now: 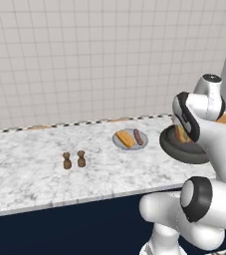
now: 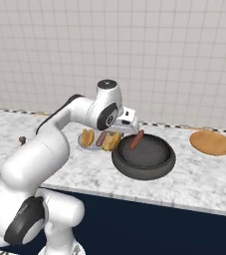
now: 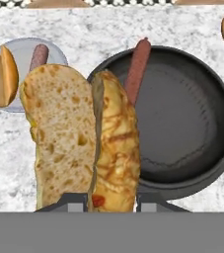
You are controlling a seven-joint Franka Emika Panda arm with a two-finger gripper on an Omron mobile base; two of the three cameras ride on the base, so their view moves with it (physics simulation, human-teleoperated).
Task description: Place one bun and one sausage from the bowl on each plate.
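My gripper (image 3: 111, 200) is shut on a bun (image 3: 84, 138), which hangs over the left rim of the dark bowl (image 3: 192, 128) and is split open along its length. From the right base view the held bun (image 2: 113, 141) sits between the bowl (image 2: 144, 157) and the light grey plate (image 2: 82, 142). A sausage (image 3: 137, 66) leans on the bowl's far rim. The grey plate (image 3: 19, 47) carries another bun (image 3: 0, 74) and a sausage (image 3: 38, 57). The orange-brown plate (image 2: 211, 142) lies bare to the right.
Two small brown shakers (image 1: 67, 160) (image 1: 81, 158) stand on the marble counter left of the grey plate (image 1: 129, 146). The tiled wall runs behind the counter, and the counter's front edge drops to a dark cabinet face.
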